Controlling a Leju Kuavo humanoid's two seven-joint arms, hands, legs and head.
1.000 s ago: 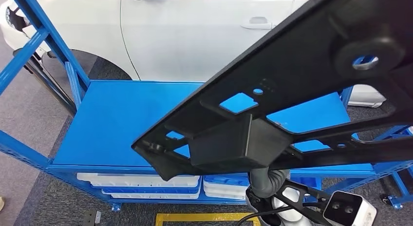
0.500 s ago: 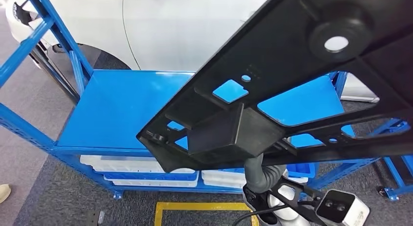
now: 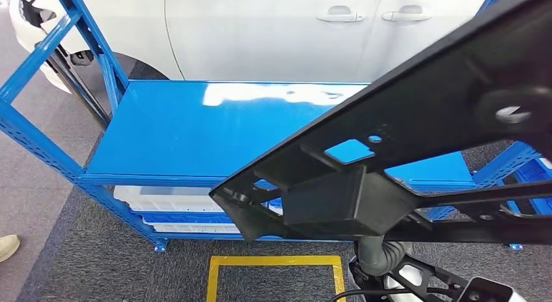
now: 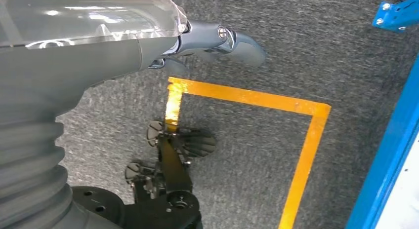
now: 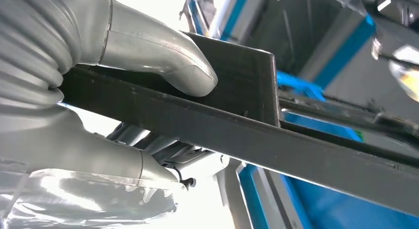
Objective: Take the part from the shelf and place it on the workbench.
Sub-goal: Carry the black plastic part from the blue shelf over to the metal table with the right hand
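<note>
The part [image 3: 416,139] is a large black plastic frame with cut-outs and a boxy block underneath. In the head view it slants from the lower middle up to the top right, in front of the blue shelf [image 3: 195,126]. My right hand [image 5: 59,135] grips one of its edge bars, with the thumb [image 5: 148,54] pressed on the upper face. In the head view the frame hides that hand, and the grey ribbed wrist [image 3: 377,253] shows below it. My left hand [image 4: 217,39] hangs over the carpet and holds nothing.
The shelf's top board is bare, with white bins [image 3: 169,198] on the level under it. A white car [image 3: 260,28] stands behind. A yellow floor marking [image 3: 273,263] lies on the grey carpet in front. A person's shoe [image 3: 8,247] shows at the left edge.
The whole picture has shifted, so the camera has moved; the shelf now appears slightly narrower and the car's door handles show. The held part sits lower and further right in the picture.
</note>
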